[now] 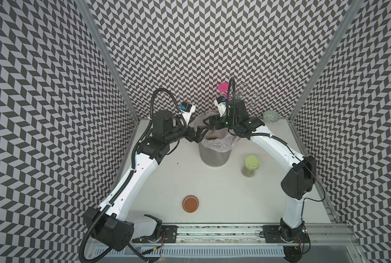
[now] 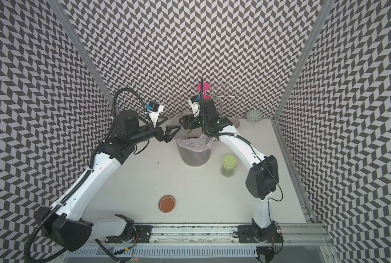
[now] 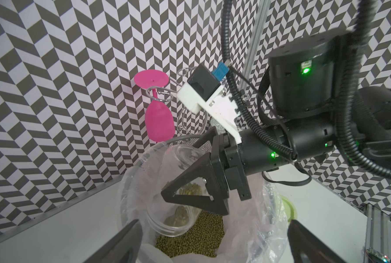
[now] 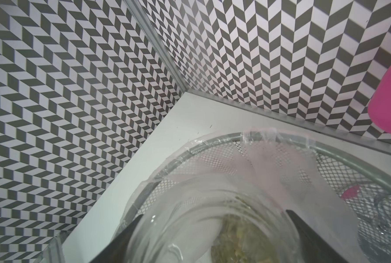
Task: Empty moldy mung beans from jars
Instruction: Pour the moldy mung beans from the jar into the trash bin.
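My right gripper [image 1: 207,125] [image 4: 215,223] is shut on a clear glass jar [image 3: 174,205] [image 4: 190,227]. It holds the jar tipped mouth-down over the grey mesh bin [image 1: 215,154] [image 4: 212,145]. A clump of mung beans [image 4: 235,239] still clings inside the jar, and a heap of mung beans [image 3: 190,236] lies in the bin's liner. My left gripper [image 1: 196,134] [image 3: 212,230] stands open beside the bin's left rim, holding nothing. The second jar [image 1: 250,166] [image 2: 228,166], with a pale green lid, stands upright right of the bin. The orange-brown lid [image 1: 190,203] lies loose on the table's front.
A pink wine glass [image 1: 224,87] [image 3: 159,120] hangs upside down from a wire rack at the back wall behind the bin. A patterned bowl [image 1: 270,116] sits in the back right corner. Patterned walls close in three sides.
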Robot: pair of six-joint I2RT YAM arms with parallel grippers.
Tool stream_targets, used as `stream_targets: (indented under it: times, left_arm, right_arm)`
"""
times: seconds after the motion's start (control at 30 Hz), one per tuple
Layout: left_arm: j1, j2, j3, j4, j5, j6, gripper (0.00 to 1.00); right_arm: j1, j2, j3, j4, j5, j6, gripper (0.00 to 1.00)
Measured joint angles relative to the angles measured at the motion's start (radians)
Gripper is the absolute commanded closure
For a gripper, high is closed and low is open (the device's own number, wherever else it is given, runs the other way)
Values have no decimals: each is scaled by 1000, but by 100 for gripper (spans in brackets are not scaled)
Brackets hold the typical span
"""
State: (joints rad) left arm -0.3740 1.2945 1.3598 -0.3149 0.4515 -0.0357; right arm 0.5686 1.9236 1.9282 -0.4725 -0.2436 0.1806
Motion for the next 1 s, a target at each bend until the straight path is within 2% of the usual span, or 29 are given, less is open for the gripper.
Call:
stream_targets:
  times: [0.4,0.8,1.0]
  left_arm:
    - [3,-63,-45,8,-51,-29,0]
    - [3,-192,-102,48,-136,-45,1]
    - [3,-189,-106,50,-143,-46,0]
  right_arm:
    - [106,0,144,-128,200,-144,34]
    - [200,-35,70,-103,417,-280,33]
    - [215,-11,149,-148,513,-331,32]
